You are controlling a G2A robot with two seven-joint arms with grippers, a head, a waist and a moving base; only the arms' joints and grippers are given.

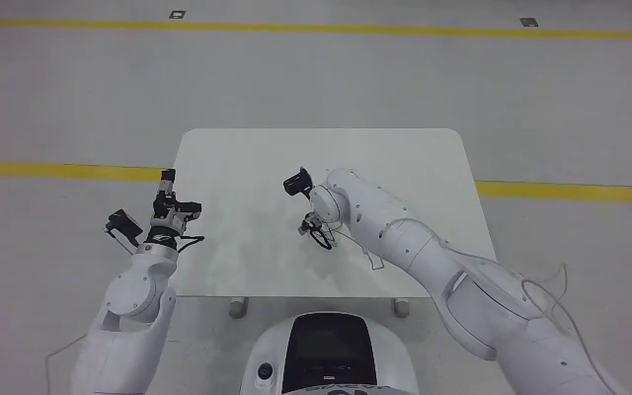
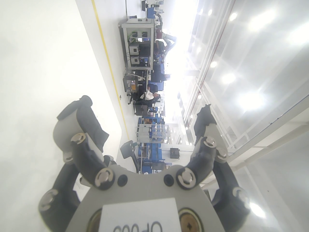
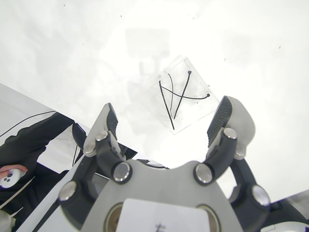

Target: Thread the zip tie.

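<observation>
Near the centre of the right wrist frame, a clear tray sits on the white table, turned corner-on so that it reads as a diamond. Its low transparent walls ring a few black zip ties lying flat and crossed over one another (two square heads can be made out; the other ends are plain tails).

One tie has its head toward the upper right of the tray and runs diagonally down and to the left. Another has its head at the tray's right corner and runs leftward in a shallow curve. A third strand slants from the upper left down to the tray's lower corner.

The right gripper is empty, its ribbed fingers spread wide, and the tray appears between them in the frame, apart from both.

From the top view, the right arm stretches from the lower right to the middle of the table. The left arm stands at the table's left edge, and a yellow floor line runs behind it.

The left gripper is also spread and holds nothing. It points out past the table edge toward a bright workshop with racks.
</observation>
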